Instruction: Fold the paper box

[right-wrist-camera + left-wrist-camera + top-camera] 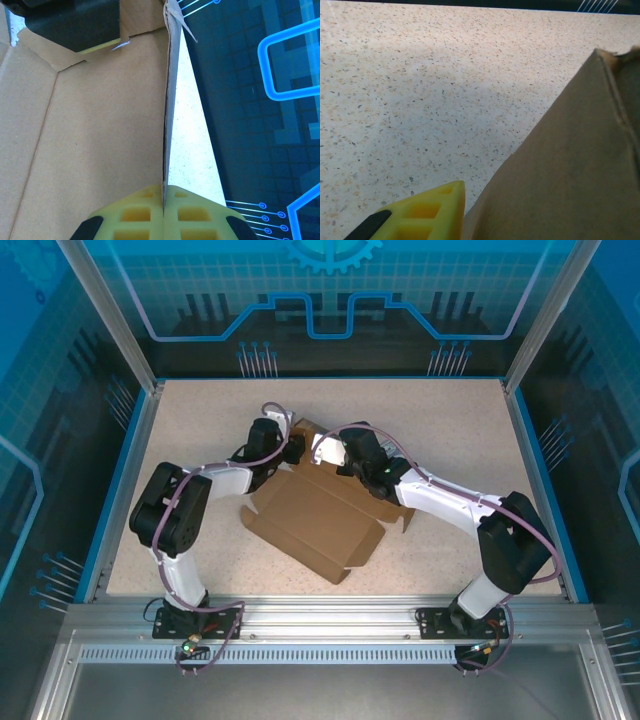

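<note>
Pinching the rim of a thin upright wall [170,75] of the box [100,130], our right end effector [164,200] is clenched, with both yellow pads [135,215] pressed flat against the cardboard. We judge this hold narrow. A pull across the crease could tear the edge or let it slip out, and the wall would then drop flat.

To the left of it, our left end effector [290,447] shows one yellow finger [425,212] just beside a raised panel [560,175]. We cannot tell whether it is released or grasping. If it closes on air or shoves that panel, the light box may skid across the table [450,420] and twist against the right hold.

Both arms reach forward and inward with elbows bent outward, and their wrists meet over the box's far edge. The rest of the sheet lies open on the table, nearer the bases than either end effector.
</note>
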Robot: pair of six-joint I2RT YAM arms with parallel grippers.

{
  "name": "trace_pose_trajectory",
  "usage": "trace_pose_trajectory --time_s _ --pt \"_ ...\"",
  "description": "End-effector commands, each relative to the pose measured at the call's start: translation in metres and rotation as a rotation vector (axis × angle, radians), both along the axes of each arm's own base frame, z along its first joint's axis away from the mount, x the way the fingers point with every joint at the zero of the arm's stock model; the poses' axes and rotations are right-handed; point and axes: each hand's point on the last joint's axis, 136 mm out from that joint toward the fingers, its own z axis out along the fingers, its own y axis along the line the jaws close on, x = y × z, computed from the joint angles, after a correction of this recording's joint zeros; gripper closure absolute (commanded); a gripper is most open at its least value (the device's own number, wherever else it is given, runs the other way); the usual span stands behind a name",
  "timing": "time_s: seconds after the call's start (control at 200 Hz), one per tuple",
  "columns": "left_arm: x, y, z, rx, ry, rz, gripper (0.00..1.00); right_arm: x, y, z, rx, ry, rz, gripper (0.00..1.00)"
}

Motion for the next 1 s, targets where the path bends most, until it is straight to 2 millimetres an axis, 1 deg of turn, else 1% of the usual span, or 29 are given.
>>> trace_pose_trajectory --time_s 0.0,0.295,0.385,0.49,0.66,0.74,0.81,0.916,0.991 --pt "0.018 0.049 -0.009 0.130 0.005 0.236 0.75 -0.010 0.003 0.008 0.019 0.022 0.040 1.00" --pt "0.018 0.072 -0.003 0.279 -0.037 0.357 0.74 -0.011 -0.001 0.008 0.020 0.042 0.030 1.00" --pt "0.017 0.073 -0.002 0.290 -0.049 0.369 0.74 -0.011 -0.002 0.008 0.022 0.053 0.030 1.00" --pt "0.017 0.070 0.002 0.329 -0.071 0.382 0.74 -0.013 -0.004 0.009 0.020 0.066 0.031 1.00" --pt "0.017 0.069 0.002 0.385 -0.101 0.424 0.75 -0.018 -0.007 0.017 0.056 0.095 0.037 1.00" --pt "0.018 0.059 0.009 0.384 -0.150 0.393 0.74 -0.021 -0.006 0.019 0.082 0.109 0.045 1.00" --pt "0.015 0.045 0.012 0.326 -0.180 0.319 0.72 -0.021 -0.008 0.018 0.093 0.118 0.038 1.00" --pt "0.008 0.022 0.013 0.255 -0.198 0.176 0.68 -0.018 -0.011 0.017 0.097 0.125 0.019 1.00" --pt "0.003 0.013 0.011 0.238 -0.189 0.119 0.66 -0.017 -0.013 0.017 0.103 0.131 0.012 1.00"
